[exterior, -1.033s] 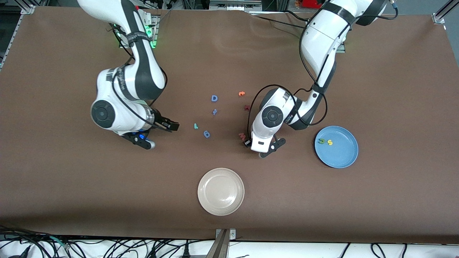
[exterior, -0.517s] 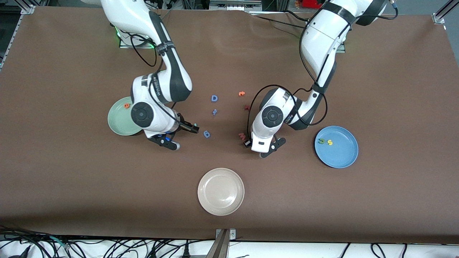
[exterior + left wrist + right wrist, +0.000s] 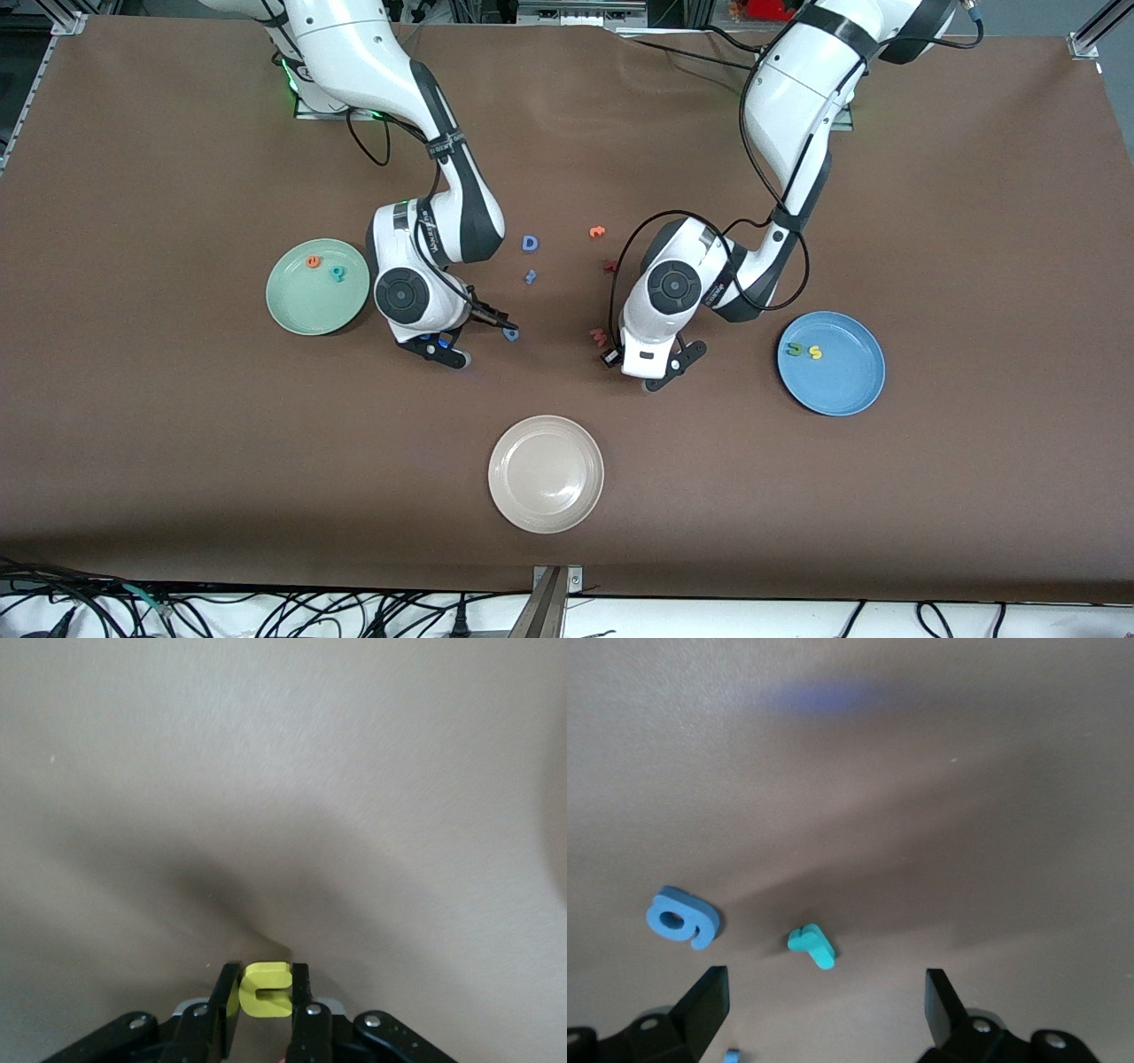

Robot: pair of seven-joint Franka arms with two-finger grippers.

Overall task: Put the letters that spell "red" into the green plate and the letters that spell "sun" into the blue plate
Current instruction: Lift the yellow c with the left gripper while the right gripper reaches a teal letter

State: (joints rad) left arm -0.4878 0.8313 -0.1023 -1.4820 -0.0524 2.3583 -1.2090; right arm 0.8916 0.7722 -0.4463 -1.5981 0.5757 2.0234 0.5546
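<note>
Green plate [image 3: 292, 310]: it sits toward the right arm's end of the table and holds the orange "e" [image 3: 312, 261] and the teal "d" [image 3: 337, 273].
Right gripper [image 3: 822, 994]: its jaws are spread wide and it carries nothing. You have it low over the teal "r" [image 3: 811, 946], with the blue "6" [image 3: 684, 917] just beside.
Teal "r" handling: it looks like thin, light, soft foam lying flat. Pinch it across the stem, and expect it to skid or tip.
Left gripper [image 3: 263, 989]: it is clamped on the yellow "u" [image 3: 266, 990] across the letter's two sides, down by the table beside the pink "w" [image 3: 599, 336].
Blue plate [image 3: 842, 394]: it sits toward the left arm's end and holds the dark green "s" [image 3: 795, 349] and the yellow "s" [image 3: 814, 353].
Writing: you can read only the letter shapes, including the blue "D" [image 3: 530, 243]. The printing on the arms is illegible.
</note>
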